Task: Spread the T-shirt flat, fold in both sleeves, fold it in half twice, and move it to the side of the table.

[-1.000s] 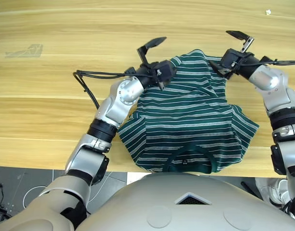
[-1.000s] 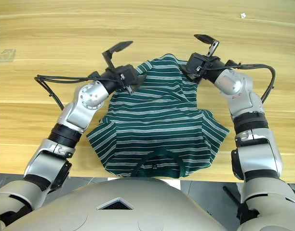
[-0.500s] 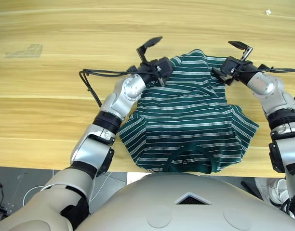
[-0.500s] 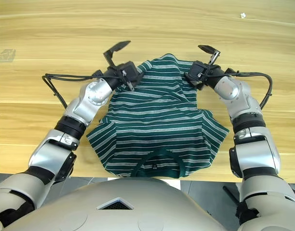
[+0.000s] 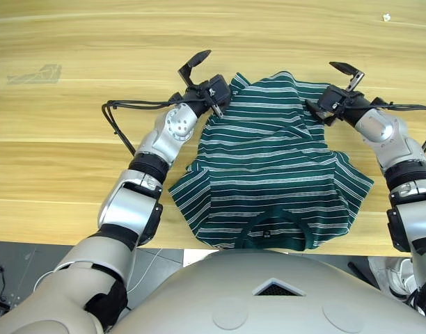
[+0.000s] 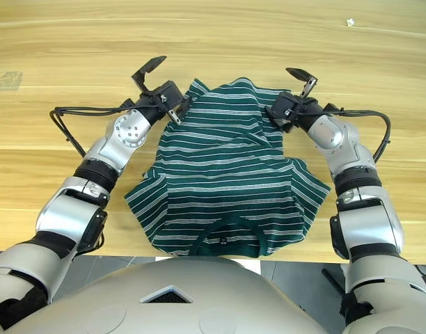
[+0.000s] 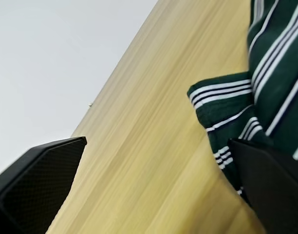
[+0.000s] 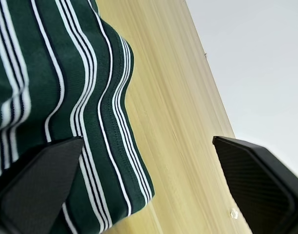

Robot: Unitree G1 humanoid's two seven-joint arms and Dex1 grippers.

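A dark green T-shirt (image 5: 272,170) with white stripes lies on the wooden table (image 5: 88,35), its collar (image 5: 272,229) at the near edge and its hem on the far side. My left gripper (image 5: 210,78) is at the far left hem corner, open. In the left wrist view the hem corner (image 7: 222,97) lies beside one finger (image 7: 270,180), and the other finger (image 7: 37,180) is over bare wood. My right gripper (image 5: 331,87) sits at the far right hem corner, also open. In the right wrist view the striped cloth (image 8: 66,83) lies by one finger (image 8: 37,185).
A small white scrap (image 5: 386,17) lies far back on the right. A faint grey mark (image 5: 35,73) is on the wood at far left. Black cables (image 5: 122,118) loop out from my left arm. The near table edge (image 5: 60,240) runs just below the collar.
My left gripper has shifted left, and the shirt's far left hem corner now reaches further left with it. The right gripper has lowered slightly beside the right hem corner.
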